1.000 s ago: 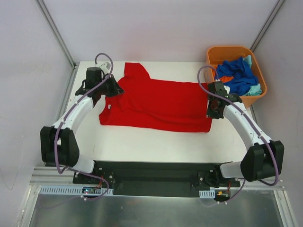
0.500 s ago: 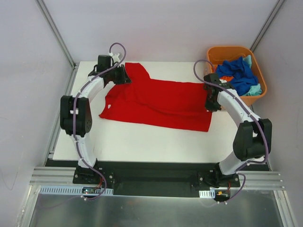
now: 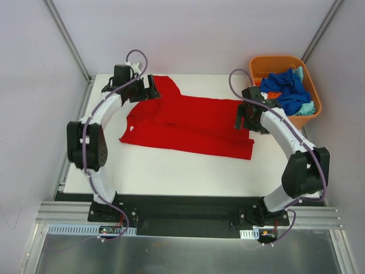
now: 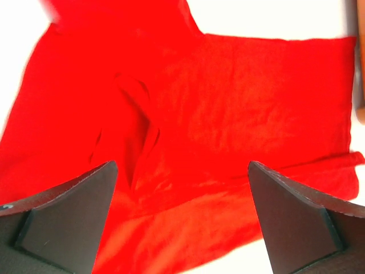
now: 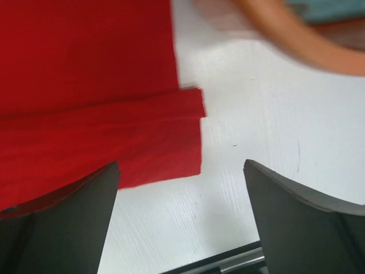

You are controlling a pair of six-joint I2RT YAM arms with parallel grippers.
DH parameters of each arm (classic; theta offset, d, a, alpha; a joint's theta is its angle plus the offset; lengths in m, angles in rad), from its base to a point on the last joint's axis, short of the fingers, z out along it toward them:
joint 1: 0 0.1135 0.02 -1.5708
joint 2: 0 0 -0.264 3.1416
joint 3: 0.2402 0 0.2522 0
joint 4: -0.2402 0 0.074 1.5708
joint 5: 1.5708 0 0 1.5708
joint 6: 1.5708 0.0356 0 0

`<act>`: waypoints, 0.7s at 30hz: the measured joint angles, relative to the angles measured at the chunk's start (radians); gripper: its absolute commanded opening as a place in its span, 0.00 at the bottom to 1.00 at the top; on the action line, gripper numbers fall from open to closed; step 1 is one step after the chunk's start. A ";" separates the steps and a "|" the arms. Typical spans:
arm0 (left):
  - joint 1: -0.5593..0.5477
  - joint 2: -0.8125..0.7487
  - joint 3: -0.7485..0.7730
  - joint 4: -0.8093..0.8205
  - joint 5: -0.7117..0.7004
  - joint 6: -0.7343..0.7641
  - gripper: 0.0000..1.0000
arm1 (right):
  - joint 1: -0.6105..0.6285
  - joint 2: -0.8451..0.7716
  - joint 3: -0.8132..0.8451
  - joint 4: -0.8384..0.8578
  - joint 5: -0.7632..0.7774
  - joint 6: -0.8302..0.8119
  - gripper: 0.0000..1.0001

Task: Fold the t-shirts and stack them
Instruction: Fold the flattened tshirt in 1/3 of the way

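A bright red t-shirt [image 3: 188, 123] lies spread across the white table [image 3: 171, 171], with a long fold of cloth along its near edge [image 5: 114, 142]. My left gripper [image 3: 149, 90] hovers over the shirt's left shoulder; in the left wrist view it [image 4: 181, 171] is open, with wrinkled red cloth [image 4: 239, 103] below and nothing between the fingers. My right gripper [image 3: 246, 121] is at the shirt's right hem. The right wrist view shows it [image 5: 181, 165] open above bare table beside the hem corner. Royal blue [image 3: 288, 91], orange [image 3: 274, 95] and pale teal [image 3: 308, 108] t-shirts lie bunched in the tub.
A rigid orange plastic tub [image 3: 285, 59] stands at the back right corner, its rim [image 5: 285, 34] just beyond my right gripper. Metal frame posts [image 3: 68, 40] flank the table. A black base rail [image 3: 182, 208] runs along the near edge.
Both grippers were shut on the red shirt's ends and now stand open, having let it go. The left gripper moved toward the far side, the right one slightly left.
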 measured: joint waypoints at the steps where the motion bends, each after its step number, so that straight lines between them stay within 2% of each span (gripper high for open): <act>1: 0.000 -0.060 -0.057 0.010 -0.024 -0.014 0.99 | 0.020 -0.019 -0.008 0.002 -0.016 -0.012 0.97; 4: 0.000 -0.262 -0.246 0.010 -0.087 -0.064 0.99 | 0.093 -0.071 -0.044 0.027 -0.076 -0.028 0.97; 8: 0.000 -0.400 -0.426 0.013 -0.132 -0.136 0.99 | 0.148 -0.072 -0.090 0.063 -0.158 -0.027 0.97; 17: 0.001 -0.247 -0.587 0.014 -0.132 -0.274 0.99 | 0.167 0.160 -0.113 0.159 -0.265 -0.021 0.97; 21: 0.015 -0.267 -0.656 0.044 -0.130 -0.307 0.99 | 0.179 0.210 -0.163 0.199 -0.286 -0.021 0.97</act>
